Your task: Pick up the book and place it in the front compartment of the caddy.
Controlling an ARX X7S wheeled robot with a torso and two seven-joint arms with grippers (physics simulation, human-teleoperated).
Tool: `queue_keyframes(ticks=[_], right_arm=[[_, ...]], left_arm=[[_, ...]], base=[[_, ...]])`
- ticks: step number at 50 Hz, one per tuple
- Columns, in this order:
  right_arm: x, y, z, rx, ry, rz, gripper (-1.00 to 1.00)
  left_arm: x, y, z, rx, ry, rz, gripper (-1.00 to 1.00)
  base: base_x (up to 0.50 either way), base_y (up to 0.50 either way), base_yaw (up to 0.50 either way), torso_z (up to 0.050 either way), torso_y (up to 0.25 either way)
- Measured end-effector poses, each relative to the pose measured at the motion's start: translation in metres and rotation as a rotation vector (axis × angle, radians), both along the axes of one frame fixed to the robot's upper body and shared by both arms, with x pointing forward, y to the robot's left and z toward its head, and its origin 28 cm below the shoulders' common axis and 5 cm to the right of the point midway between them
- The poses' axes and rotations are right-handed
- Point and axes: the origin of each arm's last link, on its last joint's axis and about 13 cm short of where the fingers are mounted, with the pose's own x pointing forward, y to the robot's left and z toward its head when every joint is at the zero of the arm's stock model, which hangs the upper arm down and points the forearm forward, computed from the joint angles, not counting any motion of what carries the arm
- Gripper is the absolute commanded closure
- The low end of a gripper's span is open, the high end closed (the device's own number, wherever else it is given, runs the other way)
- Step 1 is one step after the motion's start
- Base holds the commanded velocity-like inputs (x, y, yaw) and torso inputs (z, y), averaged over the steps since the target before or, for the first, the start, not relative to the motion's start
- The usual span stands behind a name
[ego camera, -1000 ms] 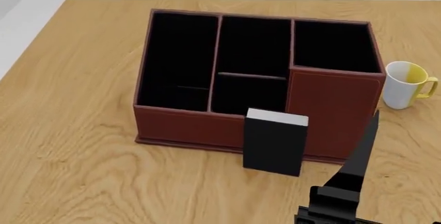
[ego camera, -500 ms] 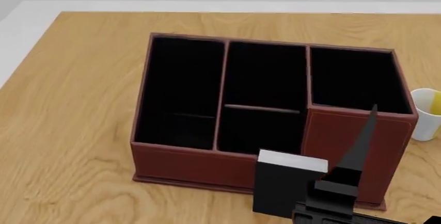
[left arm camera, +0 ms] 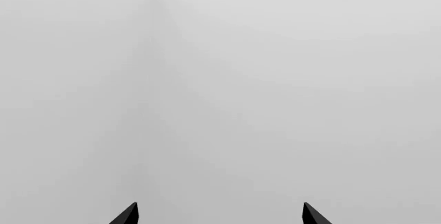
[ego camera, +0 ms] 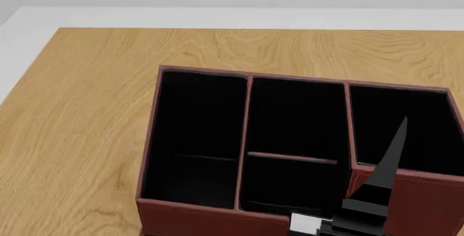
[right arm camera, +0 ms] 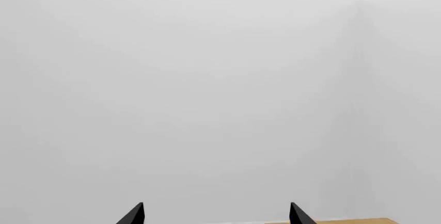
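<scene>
Matte black pincer (ego camera: 377,181), tapering pointed fingertips (left arm camera: 127,214).

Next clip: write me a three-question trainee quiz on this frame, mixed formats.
1. True or false: the book sits inside the caddy.
2. The right wrist view mostly shows: A) a mug, B) a blank pale wall, C) the caddy's interior.
3. Fill in: the front compartment is closed at the back by a short red-brown ____.

Key: 1 false, only its white top edge shows outside the front wall; 2 B; 3 divider.
</scene>
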Motion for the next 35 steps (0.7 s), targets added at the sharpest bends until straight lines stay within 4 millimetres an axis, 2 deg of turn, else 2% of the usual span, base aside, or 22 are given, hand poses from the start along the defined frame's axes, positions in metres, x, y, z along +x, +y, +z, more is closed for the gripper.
queue_keyframes(ticks=[15,28,35], right_arm=[[0.003,0.004,-0.001,0.001,0.002,0.001,-1.00],[0.003,0.003,0.001,0.001,-0.007,0.000,-1.00],[0.004,0.000,0.018,-0.048,0.029,0.063,-1.00]], left_arm=[[0.000,0.000,-0.001,0.000,0.003,-0.001,-1.00],[0.000,0.000,-0.001,-0.003,0.002,-0.001,-1.00],[-0.001,0.000,-0.001,-0.007,-0.001,-0.002,-1.00]], base=[[0.31,0.06,0.00,0.000,0.002],[0.00,0.00,0.00,0.000,0.001],[0.00,0.00,0.00,0.000,0.000]])
